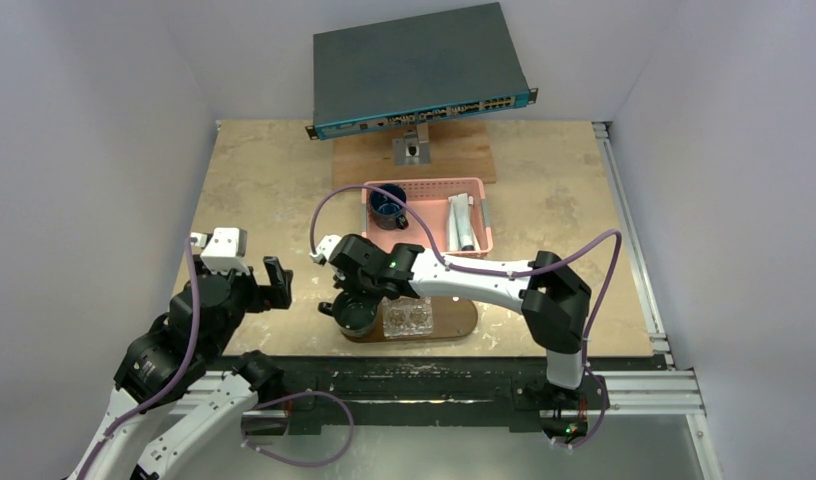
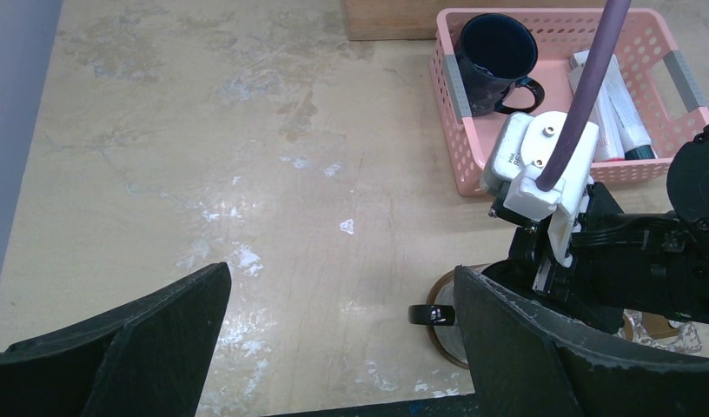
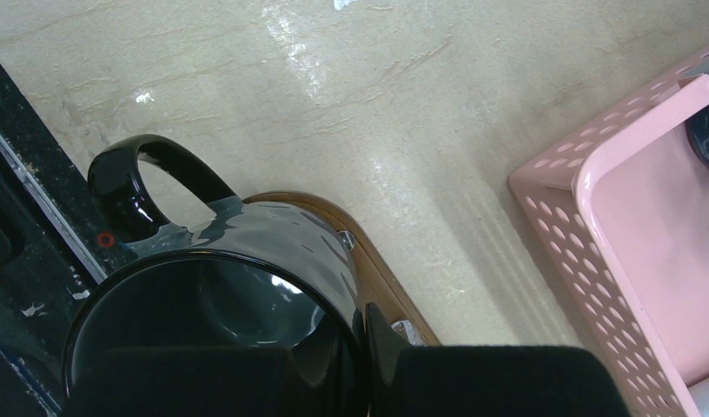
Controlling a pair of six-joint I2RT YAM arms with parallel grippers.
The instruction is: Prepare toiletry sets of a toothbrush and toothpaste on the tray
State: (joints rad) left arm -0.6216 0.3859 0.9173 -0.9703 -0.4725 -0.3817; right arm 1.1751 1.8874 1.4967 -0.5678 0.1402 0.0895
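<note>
Reaching in from the right, the right arm (image 1: 484,282) lies low across the near half of the tabletop (image 1: 274,190). Its right fingers (image 3: 507,382) are clenched on the wall of a black mug (image 3: 247,261), one finger inside the rim and one outside. The mug stands on the rounded left end of the tray (image 3: 379,276), and its handle sticks out past that end. The tray, a dark-brown wooden board, lies lengthways just beside the black rail (image 1: 434,385) at the near edge, so there is little room on that side.

A strip of bare tabletop separates the tray from the pink perforated basket (image 1: 479,185) behind it, and the right arm crosses that strip. Beyond the basket a network switch (image 1: 414,65) sits raised at the far edge. White walls (image 1: 84,150) close in on both sides.

The widest open surface is on the left. There the left fingers (image 2: 142,339) are spread wide and grasp nothing, near the mug's handle.

The toiletry sets (image 1: 462,222) lie in the right half of the basket. They are slim white packs and silvery-grey tubes laid side by side across its width, one with a dark cap end. A dark blue mug (image 1: 388,210) stands upright in the left half.

On the tray, just right of the black mug, lies a clear crinkled packet (image 1: 408,318); its contents cannot be made out.
</note>
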